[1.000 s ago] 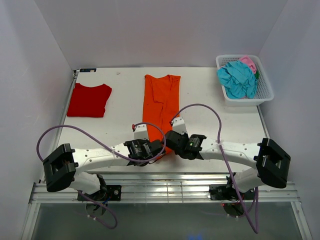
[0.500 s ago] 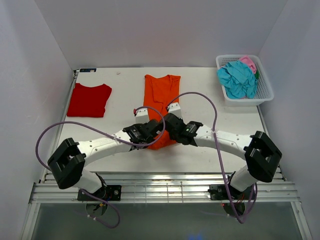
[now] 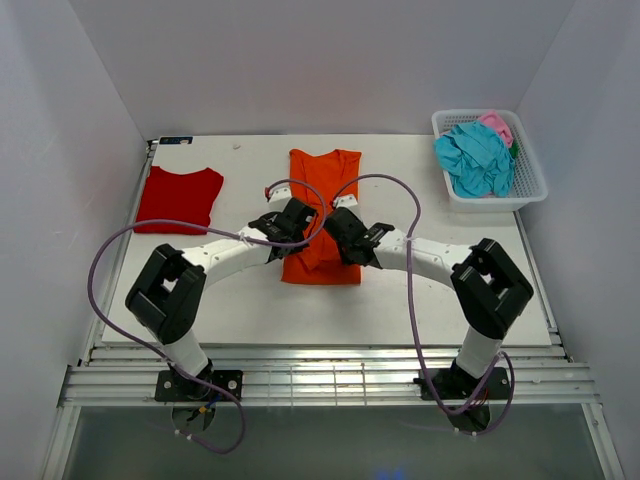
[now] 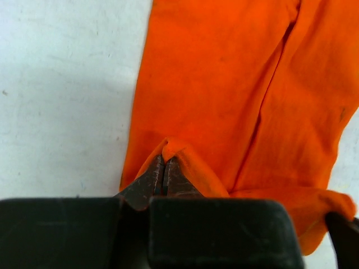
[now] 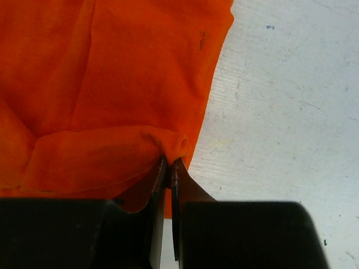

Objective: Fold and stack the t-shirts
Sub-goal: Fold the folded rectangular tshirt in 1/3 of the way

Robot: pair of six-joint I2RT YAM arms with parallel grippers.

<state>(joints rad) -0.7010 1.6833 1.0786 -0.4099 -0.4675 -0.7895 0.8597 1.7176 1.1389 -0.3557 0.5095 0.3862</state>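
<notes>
Pinching a doubled-over edge of the orange t-shirt [image 3: 322, 180], the left gripper [image 4: 164, 168] and right gripper [image 5: 171, 168] are each clamped tight on cloth. That shirt lies mid-desk [image 3: 420, 290]. The red t-shirt [image 3: 178, 200] lies folded far left.
</notes>
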